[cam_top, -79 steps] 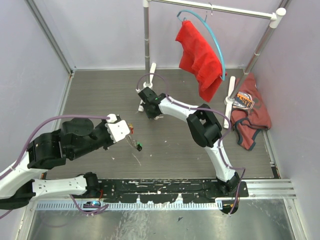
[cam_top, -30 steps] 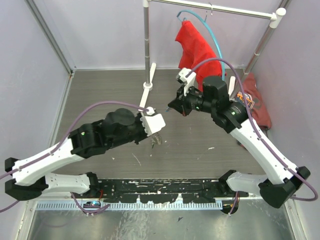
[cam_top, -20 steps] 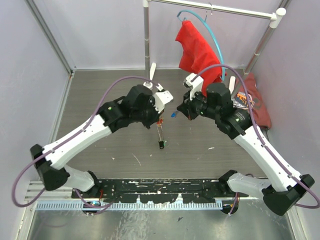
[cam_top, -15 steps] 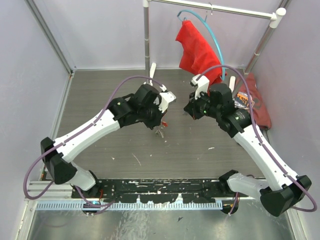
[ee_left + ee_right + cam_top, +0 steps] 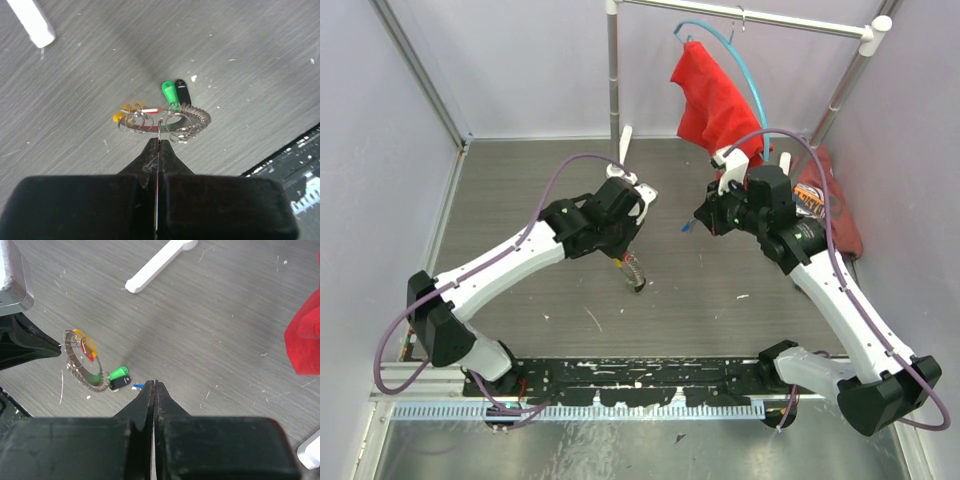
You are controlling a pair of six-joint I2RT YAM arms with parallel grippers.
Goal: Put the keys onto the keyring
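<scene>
My left gripper (image 5: 621, 254) is shut on the rim of the grey keyring (image 5: 165, 123) and holds it above the floor. Green (image 5: 170, 93), black (image 5: 183, 93), yellow (image 5: 120, 117) and red (image 5: 150, 109) keys hang on the ring. In the right wrist view the keyring (image 5: 80, 371) hangs from the left fingertips (image 5: 47, 346) at the left. My right gripper (image 5: 699, 222) is shut, with a small blue key (image 5: 138, 386) sticking out at its tip, a short way right of the ring. The blue key also shows in the top view (image 5: 688, 226).
A clothes rack stands at the back with white feet (image 5: 620, 152) on the floor. A red cloth (image 5: 722, 110) hangs from a light-blue hanger hoop (image 5: 757, 90). A maroon shirt (image 5: 820, 225) lies at the right, close to the right arm.
The left arm swung from the left side to the centre carrying the keyring. The right arm came back from the rack foot, raised, with the blue key; both tips now face each other.
</scene>
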